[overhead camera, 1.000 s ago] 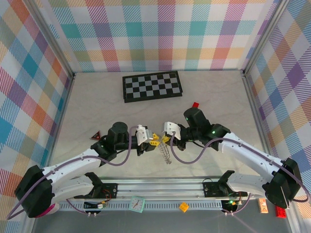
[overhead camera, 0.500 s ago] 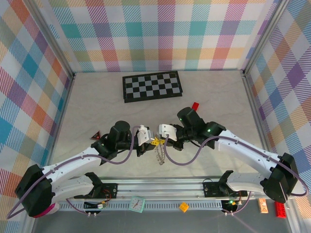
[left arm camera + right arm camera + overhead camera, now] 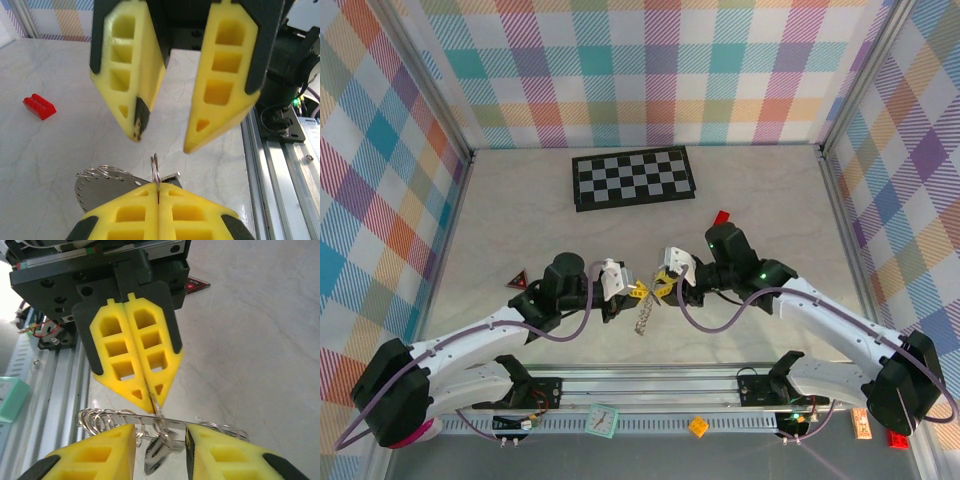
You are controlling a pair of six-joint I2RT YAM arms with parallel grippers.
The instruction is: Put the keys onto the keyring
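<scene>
The keyring [image 3: 645, 316] is a flat grey metal plate fringed with wire loops, and it hangs between the two grippers above the table. My left gripper [image 3: 158, 187] is shut on one of its upright wire loops [image 3: 155, 169], with the plate [image 3: 97, 192] running off to its left. In the right wrist view the keyring [image 3: 210, 426] lies edge-on, and a small silver key with a dark head [image 3: 159, 456] hangs below it from a loop. My right gripper [image 3: 160, 431] is open, one finger on each side of that key and apart from it. From above, the left gripper [image 3: 637, 292] and the right gripper [image 3: 665, 282] almost meet.
A black-and-white chequered board [image 3: 633, 177] lies at the back. A small red block [image 3: 722, 216] sits behind the right arm, and a red triangle [image 3: 519, 281] lies left of the left arm. The metal rail [image 3: 650, 385] runs along the near edge. Plaid walls close three sides.
The right gripper has opened and drawn back a little to the right. The left gripper closed on the wire loop. The keyring has swung slightly left.
</scene>
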